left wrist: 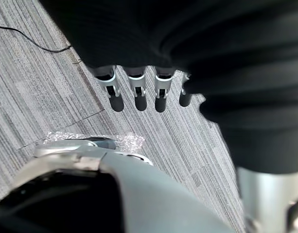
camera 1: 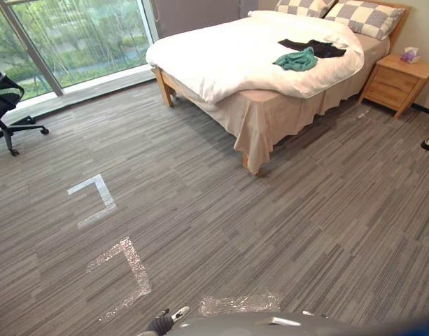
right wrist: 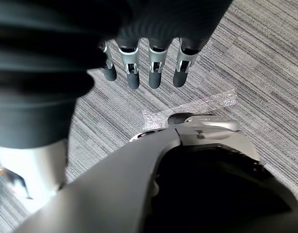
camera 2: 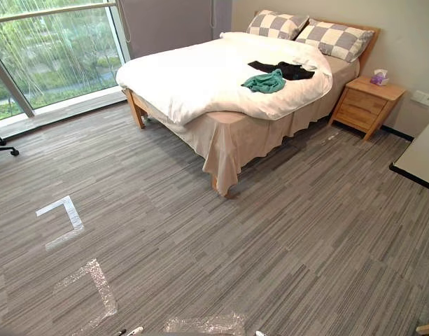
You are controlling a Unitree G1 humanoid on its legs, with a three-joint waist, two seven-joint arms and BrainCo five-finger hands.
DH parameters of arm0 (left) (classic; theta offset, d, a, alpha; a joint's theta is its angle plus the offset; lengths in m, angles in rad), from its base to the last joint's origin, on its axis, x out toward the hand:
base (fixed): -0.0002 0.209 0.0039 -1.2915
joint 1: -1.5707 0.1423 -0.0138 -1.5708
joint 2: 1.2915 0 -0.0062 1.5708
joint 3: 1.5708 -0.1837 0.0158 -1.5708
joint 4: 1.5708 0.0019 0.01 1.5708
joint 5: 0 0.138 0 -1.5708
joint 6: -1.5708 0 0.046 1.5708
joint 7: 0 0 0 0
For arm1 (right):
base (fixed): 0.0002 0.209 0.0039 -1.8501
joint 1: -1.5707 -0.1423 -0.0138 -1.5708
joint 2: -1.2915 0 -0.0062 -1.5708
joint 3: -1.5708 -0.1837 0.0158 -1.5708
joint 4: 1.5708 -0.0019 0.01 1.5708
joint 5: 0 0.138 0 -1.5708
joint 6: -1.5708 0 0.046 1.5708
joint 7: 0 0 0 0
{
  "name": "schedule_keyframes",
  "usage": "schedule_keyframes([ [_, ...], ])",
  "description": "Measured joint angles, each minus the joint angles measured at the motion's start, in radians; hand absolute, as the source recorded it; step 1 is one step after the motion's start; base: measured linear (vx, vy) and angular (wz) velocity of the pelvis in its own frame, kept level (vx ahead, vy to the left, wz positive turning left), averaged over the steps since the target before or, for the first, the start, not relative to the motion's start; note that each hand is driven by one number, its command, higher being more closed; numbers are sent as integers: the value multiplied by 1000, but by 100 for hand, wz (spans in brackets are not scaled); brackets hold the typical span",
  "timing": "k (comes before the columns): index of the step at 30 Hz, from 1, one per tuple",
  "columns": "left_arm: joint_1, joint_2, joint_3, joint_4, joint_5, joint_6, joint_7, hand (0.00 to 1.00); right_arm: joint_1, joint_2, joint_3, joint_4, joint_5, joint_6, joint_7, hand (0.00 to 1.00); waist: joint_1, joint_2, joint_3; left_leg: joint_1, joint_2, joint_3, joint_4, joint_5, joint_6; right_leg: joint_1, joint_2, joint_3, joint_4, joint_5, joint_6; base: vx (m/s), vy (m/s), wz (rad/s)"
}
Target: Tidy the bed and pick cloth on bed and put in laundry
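A wooden bed (camera 1: 221, 56) with a rumpled white duvet stands across the room, a little right of centre. On the duvet near the pillows lie a teal cloth (camera 1: 296, 60) and, just behind it, a black cloth (camera 1: 315, 47). Both hands hang low over the grey carpet, far from the bed. My left hand (left wrist: 139, 92) has straight fingers with nothing in them. My right hand (right wrist: 156, 73) is the same, open and holding nothing.
Two checkered pillows (camera 1: 371, 17) lean at the headboard. A wooden nightstand (camera 1: 397, 82) stands right of the bed. A black office chair (camera 1: 3, 98) sits far left by the window (camera 1: 67, 35). Tape marks (camera 1: 95, 196) lie on the carpet; a pale wall is at the right.
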Motion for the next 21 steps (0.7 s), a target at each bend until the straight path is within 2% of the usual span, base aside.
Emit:
schedule_keyframes([
  [6, 2, -1, -3, 12, 1, -28, -1, 0, -3, 0, -4, 9, 0, -9, 4, 0, 1, -1, -2, 23, 5, 14, -27, 2, -3, 23, 11, -2, -36, 1, 3, 55, -20, -2],
  [9, 1, -1, -5, 12, -1, -36, -2, 0, -10, 0, -7, 9, 0, -9, 4, 0, 2, -1, 9, 34, 5, 16, -27, 4, -14, 39, 10, -3, -40, -4, 18, -8, -35, -1],
  [21, -1, -4, -7, 10, 13, -35, 12, 0, -12, 0, -11, 9, 0, -14, 5, 0, 2, 3, 17, 34, 7, 22, -31, 2, -16, 37, 13, -1, -40, -2, 15, -48, -28, -1],
])
